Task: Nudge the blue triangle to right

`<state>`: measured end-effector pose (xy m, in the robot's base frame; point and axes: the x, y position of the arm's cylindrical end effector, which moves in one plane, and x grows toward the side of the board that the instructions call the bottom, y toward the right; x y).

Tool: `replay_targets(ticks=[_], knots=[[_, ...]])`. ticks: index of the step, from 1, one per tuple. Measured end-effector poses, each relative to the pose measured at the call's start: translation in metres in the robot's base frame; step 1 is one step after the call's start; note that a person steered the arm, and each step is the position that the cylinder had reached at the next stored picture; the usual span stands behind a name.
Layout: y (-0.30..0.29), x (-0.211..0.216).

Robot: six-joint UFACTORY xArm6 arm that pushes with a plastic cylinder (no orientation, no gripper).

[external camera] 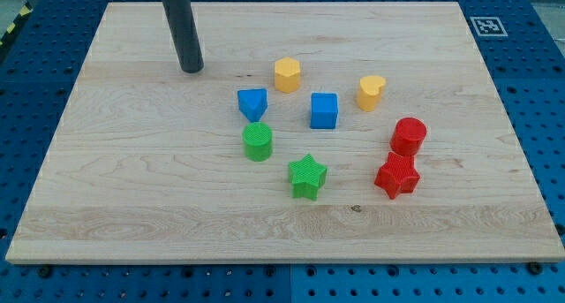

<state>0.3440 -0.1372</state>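
**Blocks ringed on a wooden counter, rod off toward the far left corner**

Where the pale wooden counter (pixel 106 188) fills most of the view, its grain runs from the left edge to the right edge, and a blue perforated base (pixel 26 64) shows around all its edges. A black-and-white marker tag (pixel 486 26) sits at the top right corner. The dark rod comes down near the top edge, left of centre, and my tip (pixel 191 70) rests on the wood, well apart from every block, up and to the left of the blue triangle (pixel 252 102). The arm carries no jaws, so there is no open or closed state to tell.

The ribbed blocks form a loose ring at the counter's middle. The blue triangle lies on the ring's left side, with the green cylinder (pixel 258 141) just below it and the blue cube (pixel 324 109) to its right. The yellow hexagonal block (pixel 287 74) is nearest the top edge, the yellow heart (pixel 372 91) right of it. The red cylinder (pixel 409 135) touches the red star (pixel 397 176) toward the right edge. The green star (pixel 306 176) is nearest the bottom edge.
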Motion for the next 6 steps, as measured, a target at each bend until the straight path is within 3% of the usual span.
replay_targets(ticks=[1,4,6], knots=[[0.000,0.000],[0.066,0.060],[0.066,0.058]])
